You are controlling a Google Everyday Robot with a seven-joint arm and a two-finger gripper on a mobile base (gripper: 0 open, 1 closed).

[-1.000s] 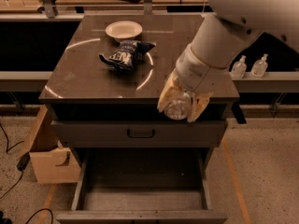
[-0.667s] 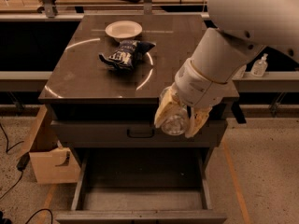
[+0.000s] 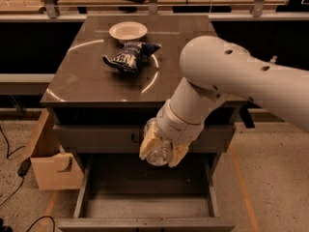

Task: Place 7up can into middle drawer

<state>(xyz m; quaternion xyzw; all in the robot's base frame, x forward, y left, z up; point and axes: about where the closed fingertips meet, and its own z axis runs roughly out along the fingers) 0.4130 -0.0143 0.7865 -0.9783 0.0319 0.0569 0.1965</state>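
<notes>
Fingers [image 3: 148,147] of the gripper [image 3: 161,156] clench the 7up can [image 3: 156,149] just past the worktop's [image 3: 87,83] front edge, above the open middle drawer [image 3: 145,206]. A chip bag [image 3: 129,57] and bowl [image 3: 128,31] sit toward its back edge. Speckled floor [image 3: 273,178] surrounds the cabinet.

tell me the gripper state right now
Gripper: shut on the 7up can, above the open middle drawer.

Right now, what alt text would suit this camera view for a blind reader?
The robot's gripper holds the 7up can above the open middle drawer; a dark blue chip bag and a white bowl sit on the cabinet top.
</notes>
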